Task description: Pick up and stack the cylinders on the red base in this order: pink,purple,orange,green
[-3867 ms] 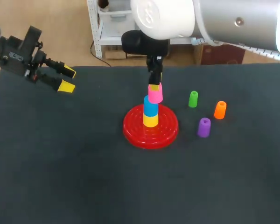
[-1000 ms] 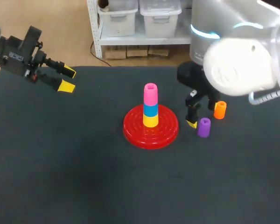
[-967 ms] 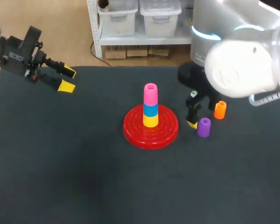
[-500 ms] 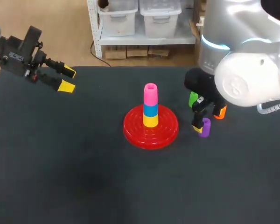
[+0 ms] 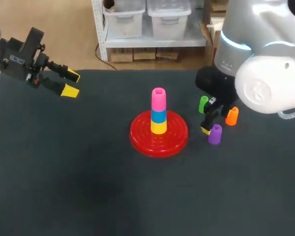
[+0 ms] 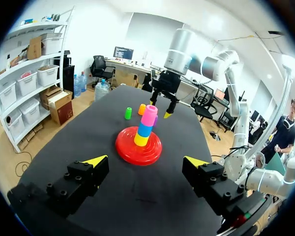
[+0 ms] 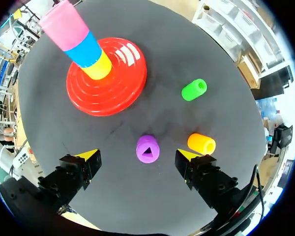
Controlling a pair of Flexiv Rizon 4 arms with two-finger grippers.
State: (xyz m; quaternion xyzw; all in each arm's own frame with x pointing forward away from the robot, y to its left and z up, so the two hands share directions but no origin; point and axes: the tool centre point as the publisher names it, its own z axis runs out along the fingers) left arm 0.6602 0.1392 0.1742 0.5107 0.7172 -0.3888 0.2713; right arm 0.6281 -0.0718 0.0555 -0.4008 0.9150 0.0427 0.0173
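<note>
Holds the right gripper [image 7: 136,156] wide open over the purple cylinder [image 7: 147,149], with the orange cylinder [image 7: 201,143] just beside it and the green cylinder [image 7: 194,90] farther off. Has the pink cylinder [image 7: 64,24] on top of the stack [image 7: 87,47] on the red base [image 7: 123,83]. Holds the left gripper [image 6: 145,161] wide open too, far away.

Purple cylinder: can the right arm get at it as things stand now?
Probably yes. The right pincer hangs open above the purple cylinder, which stands upright between its fingers with free space on both sides. The orange cylinder stands close by one finger, though.
</note>
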